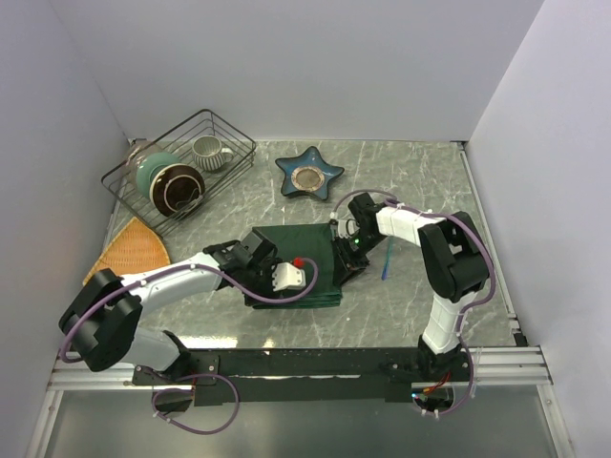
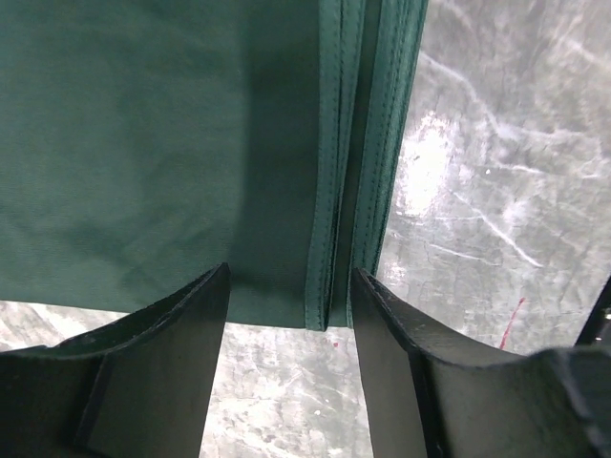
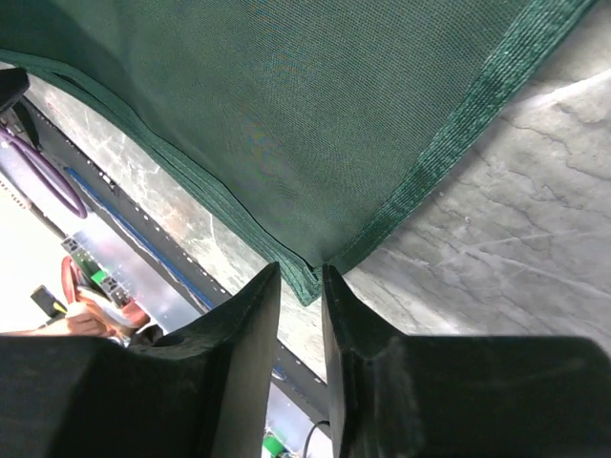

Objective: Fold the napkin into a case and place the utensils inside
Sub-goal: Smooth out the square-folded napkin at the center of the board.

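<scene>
The marble worktop point(image 1: 420, 181) carries everything. At its far-left corner sits a wire basket point(image 1: 230, 129) holding two bowls point(image 1: 172, 183) on edge and a pale mug point(image 1: 208, 151).

The napkin point(image 1: 301, 240) lies in the middle of the worktop, a little nearer the near edge than the far one. It is folded into a layered dark green rectangle, and several hems show stacked along one side in the left wrist view. It is not yet a narrow case.

An orange-tan mat point(image 1: 134, 250) rests against the left edge, partly under the basket's near corner. A star-shaped blue dish point(image 1: 309, 174) stands near the far edge, well apart from the cloth.

The left gripper point(image 2: 289, 277) is over the napkin's near part. Its fingers stand wide apart and grasp nothing; the stacked hems run into the gap between the tips, with bare marble beside them.

The right gripper point(image 3: 299, 272) is at the napkin's right edge. Its fingers are drawn almost together, and the cloth's hemmed corner runs right into the slim gap (pinched there, as far as the wrist view shows).

The blue utensil point(image 1: 387, 258) lies on bare marble right of the napkin, beyond the right gripper and clear of the cloth. A thin pink streak point(image 2: 511, 322) shows on the marble in the left wrist view, too small to identify.
</scene>
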Controlling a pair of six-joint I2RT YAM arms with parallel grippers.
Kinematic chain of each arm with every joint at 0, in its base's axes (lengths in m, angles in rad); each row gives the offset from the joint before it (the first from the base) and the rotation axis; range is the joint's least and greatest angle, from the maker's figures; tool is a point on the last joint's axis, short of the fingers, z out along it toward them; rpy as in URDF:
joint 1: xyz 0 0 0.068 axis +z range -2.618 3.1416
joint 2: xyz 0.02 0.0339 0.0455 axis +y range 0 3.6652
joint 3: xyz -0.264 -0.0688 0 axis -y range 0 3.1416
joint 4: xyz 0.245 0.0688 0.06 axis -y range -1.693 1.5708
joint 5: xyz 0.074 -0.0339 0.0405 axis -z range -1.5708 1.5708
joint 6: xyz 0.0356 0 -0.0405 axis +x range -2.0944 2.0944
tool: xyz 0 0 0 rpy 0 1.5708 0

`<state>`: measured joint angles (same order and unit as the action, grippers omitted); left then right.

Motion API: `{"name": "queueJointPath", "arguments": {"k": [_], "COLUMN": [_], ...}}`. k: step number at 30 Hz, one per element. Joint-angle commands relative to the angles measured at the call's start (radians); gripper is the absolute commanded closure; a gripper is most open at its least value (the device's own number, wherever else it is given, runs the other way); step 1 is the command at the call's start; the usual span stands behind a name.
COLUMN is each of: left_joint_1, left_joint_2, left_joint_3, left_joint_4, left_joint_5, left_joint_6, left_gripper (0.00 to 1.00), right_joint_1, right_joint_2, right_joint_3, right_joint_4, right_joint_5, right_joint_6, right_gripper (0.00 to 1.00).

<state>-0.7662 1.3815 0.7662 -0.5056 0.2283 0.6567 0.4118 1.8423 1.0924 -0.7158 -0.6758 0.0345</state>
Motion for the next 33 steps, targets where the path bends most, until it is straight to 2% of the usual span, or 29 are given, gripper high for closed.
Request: {"name": "queueJointPath", "arguments": {"k": [1,9,17,20,23,24,27,29,31,33], "left_joint_1": [-0.013,-0.019,-0.022,-0.022,-0.021,-0.022,-0.021,-0.024,-0.024,-0.025], "left_joint_2": [0.002,-0.001,-0.002,-0.002,0.004,0.002,-0.001,-0.009,-0.027,-0.047], "left_joint_3": [-0.016,-0.018,-0.027,-0.03,-0.03,-0.028,-0.021,-0.019,-0.024,-0.028], "left_joint_4": [0.041,0.044,0.038,0.038,0.024,0.018,-0.007,-0.013,-0.022,-0.033], "left_joint_5": [-0.023,-0.012,-0.026,-0.029,-0.032,-0.03,-0.014,-0.006,0.0,0.005], "left_joint_6": [0.029,0.027,0.043,0.047,0.057,0.058,0.06,0.061,0.064,0.066], "left_gripper": [0.41,0.4,0.39,0.4,0.42,0.44,0.53,0.61,0.66,0.67], "right_joint_1": [0.012,0.013,0.015,0.018,0.016,0.018,0.024,0.033,0.042,0.056], "right_joint_2": [0.015,-0.054,-0.003,0.008,0.012,0.009,-0.023,-0.049,-0.064,-0.084], "right_joint_3": [0.026,-0.031,-0.012,-0.002,0.009,0.006,-0.011,-0.017,-0.016,-0.011], "right_joint_4": [0.003,0.022,0.012,0.016,0.004,0.003,0.006,0.0,-0.01,-0.023], "right_joint_5": [-0.008,0.025,0.065,0.038,0.021,0.015,0.005,0.004,0.005,0.007], "right_joint_6": [0.011,0.028,0.03,0.035,0.027,0.022,0.016,0.01,0.002,-0.005], "right_gripper": [0.66,0.56,0.54,0.59,0.69,0.75,0.89,0.93,0.99,1.0]}}
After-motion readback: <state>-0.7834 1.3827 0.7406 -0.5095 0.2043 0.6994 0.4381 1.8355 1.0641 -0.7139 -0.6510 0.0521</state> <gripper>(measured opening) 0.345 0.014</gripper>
